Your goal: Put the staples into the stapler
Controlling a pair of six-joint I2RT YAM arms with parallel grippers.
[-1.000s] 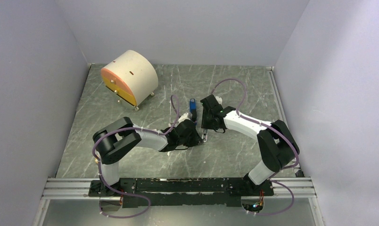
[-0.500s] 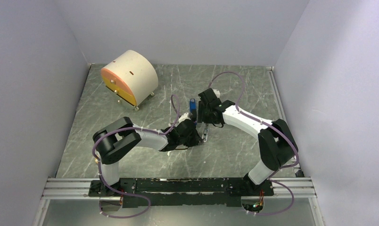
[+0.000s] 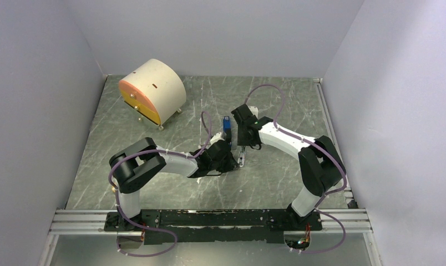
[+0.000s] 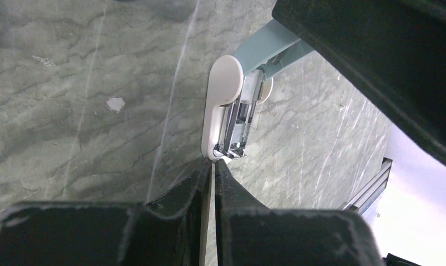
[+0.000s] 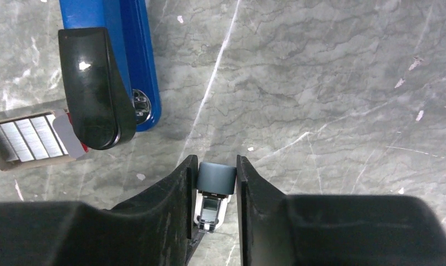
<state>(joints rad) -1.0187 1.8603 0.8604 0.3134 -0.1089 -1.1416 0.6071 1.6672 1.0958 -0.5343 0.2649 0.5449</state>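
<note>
The blue stapler [image 3: 227, 126] with black parts lies on the table; the right wrist view shows it at the upper left [image 5: 123, 50]. Silvery staples [image 5: 29, 138] lie in an open red-and-white box beside it. A light-blue and white oblong piece [image 4: 232, 111] lies between the grippers, its metal channel open and its light-blue arm raised. My left gripper [image 4: 214, 162] is shut, tips against the piece's white end. My right gripper [image 5: 216, 163] is closing on the piece's dark rounded end [image 5: 216, 178]. In the top view the left gripper [image 3: 235, 161] and the right gripper [image 3: 242, 146] are close together.
A cream drum-shaped box with an orange face [image 3: 152, 90] stands at the back left. Grey walls enclose the marbled table on three sides. A rail [image 3: 209, 220] runs along the near edge.
My right gripper has moved a little back and left, toward the blue stapler, with its wrist turning. My left arm has not moved.
</note>
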